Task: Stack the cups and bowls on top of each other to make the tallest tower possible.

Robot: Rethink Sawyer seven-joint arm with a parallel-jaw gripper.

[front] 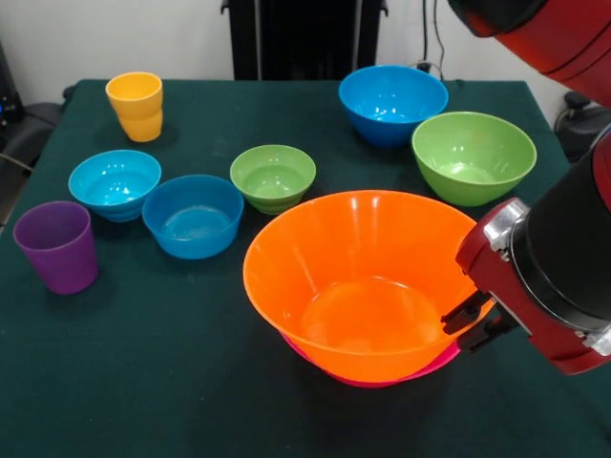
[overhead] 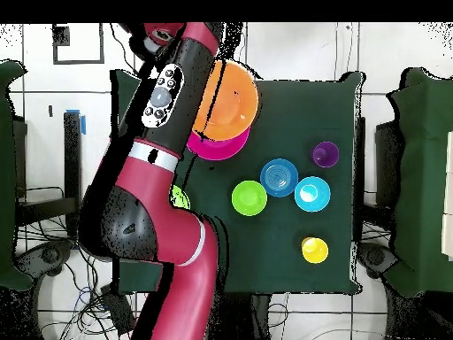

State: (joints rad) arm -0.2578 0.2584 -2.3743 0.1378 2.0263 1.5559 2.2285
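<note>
- So, nearest in the front view is the tower (front: 368,296): the big orange bowl (front: 358,281) sits tilted on a pink bowl (front: 430,370), with just a sliver of pink rim showing under its near edge. Can't see anything else inside the pile from here.
- The gripper (front: 474,322) is right at that orange bowl's rim on the picture's right side. Its black fingers (front: 465,311) look like they're on the rim, but honestly I can't tell if they're pinched on it or spread apart.
- The arm (front: 558,277) comes in from the right, red and black.
- Left of the tower, near the table's (front: 143,401) left edge, a purple cup (front: 57,245) stands upright by itself.
- A bit further back there's a row of 3 small bowls: a cyan bowl (front: 115,183), a blue bowl (front: 193,215) just beside it and a small green bowl (front: 273,177). All upright and empty.
- On the right, a medium green bowl (front: 474,156) sits behind the tower, and a similar-sized blue bowl (front: 392,103) is just behind that, looks like they touch.
- Way at the back left, the yellow cup (front: 135,105) stands well apart from everything.
- From overhead, the arm covers the 2 medium bowls; the orange bowl (overhead: 232,97) overlaps the pink one (overhead: 221,146) near the middle of the table's top edge.
</note>
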